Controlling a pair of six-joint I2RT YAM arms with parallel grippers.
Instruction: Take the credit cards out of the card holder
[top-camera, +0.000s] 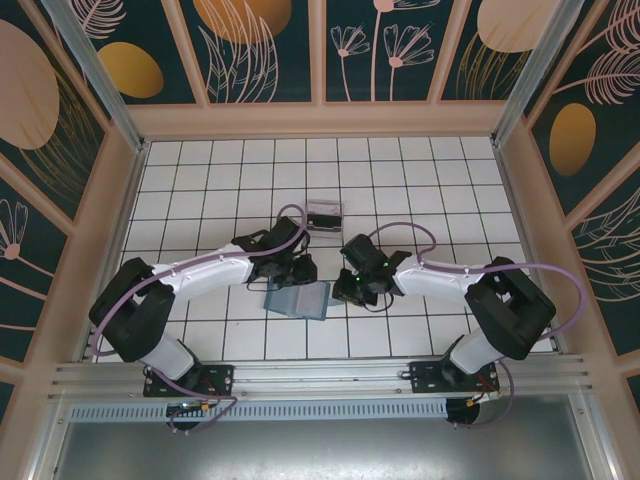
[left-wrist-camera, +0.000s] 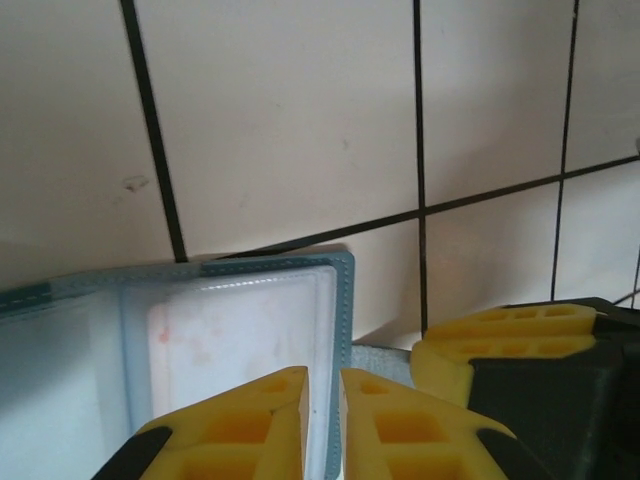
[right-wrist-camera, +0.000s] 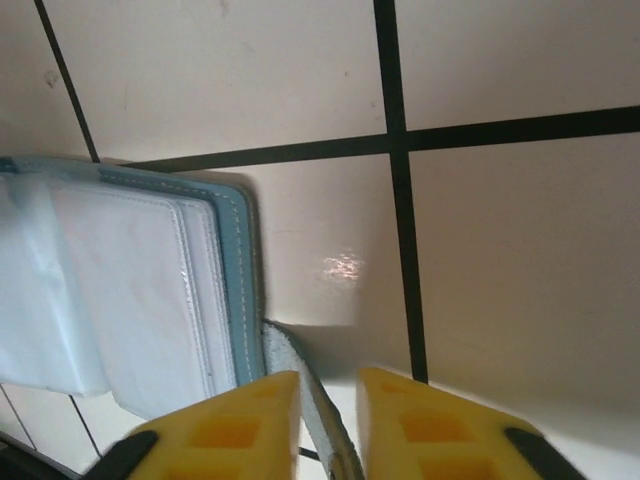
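Note:
The card holder (top-camera: 300, 300) is a teal bifold with clear sleeves, lying open on the white tiles between the two arms. My left gripper (top-camera: 302, 272) is over its far edge. In the left wrist view my left gripper (left-wrist-camera: 322, 385) is part open above the holder's stitched teal edge (left-wrist-camera: 343, 290). My right gripper (top-camera: 348, 290) is at the holder's right side. In the right wrist view my right gripper (right-wrist-camera: 328, 385) is closing on a thin grey strap seen edge-on, just outside the holder's rim (right-wrist-camera: 238, 260). That strap also shows beside a right finger (left-wrist-camera: 500, 335).
A small clear plastic box (top-camera: 324, 215) stands on the tiles just beyond the grippers. Wooden-framed walls close in the tiled floor (top-camera: 200, 180) at the back and both sides.

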